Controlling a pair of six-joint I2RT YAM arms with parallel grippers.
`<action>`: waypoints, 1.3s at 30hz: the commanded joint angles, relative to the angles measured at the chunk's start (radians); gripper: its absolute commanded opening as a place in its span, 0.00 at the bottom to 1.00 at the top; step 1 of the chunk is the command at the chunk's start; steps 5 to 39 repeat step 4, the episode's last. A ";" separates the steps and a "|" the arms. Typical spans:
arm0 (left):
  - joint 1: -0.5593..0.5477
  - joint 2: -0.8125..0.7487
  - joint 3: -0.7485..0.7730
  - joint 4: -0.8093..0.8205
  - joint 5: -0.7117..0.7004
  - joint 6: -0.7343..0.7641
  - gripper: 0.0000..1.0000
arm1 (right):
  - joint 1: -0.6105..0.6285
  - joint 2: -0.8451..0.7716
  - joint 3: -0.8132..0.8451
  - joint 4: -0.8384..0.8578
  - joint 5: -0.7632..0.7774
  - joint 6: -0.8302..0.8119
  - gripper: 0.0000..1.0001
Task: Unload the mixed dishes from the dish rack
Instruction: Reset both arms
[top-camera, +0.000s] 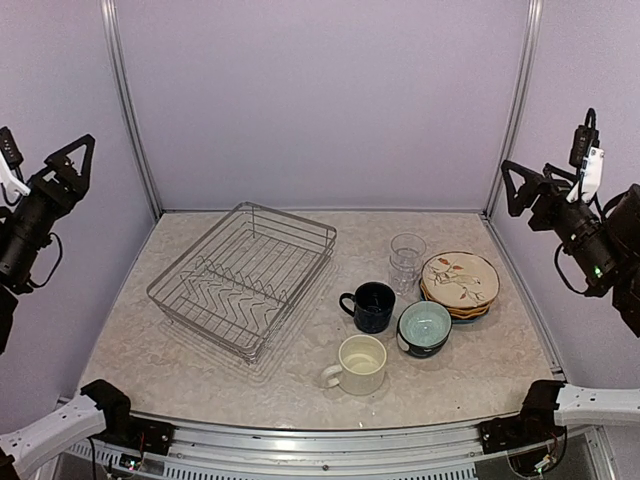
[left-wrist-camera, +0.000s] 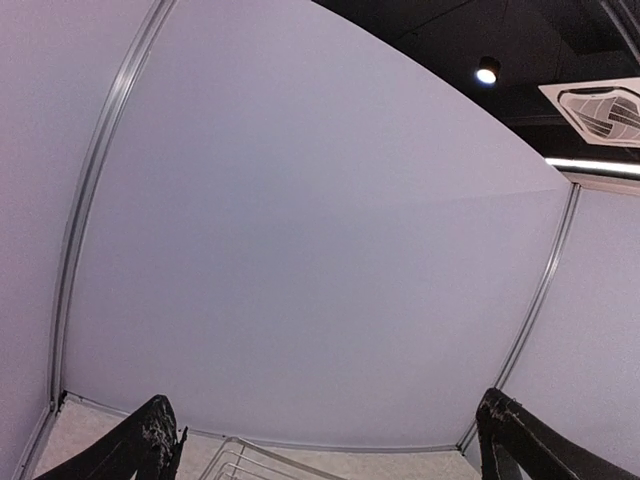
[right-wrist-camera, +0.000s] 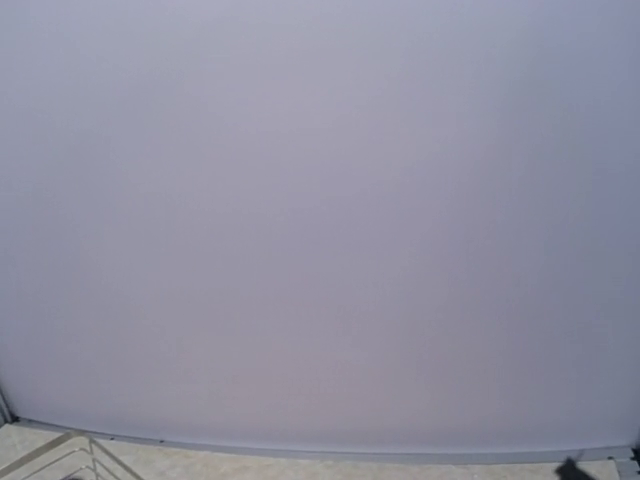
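Overhead only, navy mug (top-camera: 374, 305) stands beside dish rack (top-camera: 243, 280).

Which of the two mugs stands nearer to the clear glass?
The navy mug, just beside the glass; the cream mug stands farther from it.

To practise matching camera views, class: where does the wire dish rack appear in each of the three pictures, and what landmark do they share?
Top external: the dish rack sits whole, left of centre.
Left wrist: only a bit of its rim shows at the bottom edge.
Right wrist: a corner shows at bottom left.
Shared landmark: the lilac back wall.
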 joint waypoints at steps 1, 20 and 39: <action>0.001 0.019 0.001 0.016 -0.016 0.021 0.99 | -0.002 -0.007 0.001 -0.026 0.030 0.012 1.00; 0.001 0.033 0.007 0.011 -0.007 0.018 0.99 | -0.001 0.017 0.024 -0.067 0.042 0.038 1.00; 0.001 0.033 0.007 0.011 -0.007 0.018 0.99 | -0.001 0.017 0.024 -0.067 0.042 0.038 1.00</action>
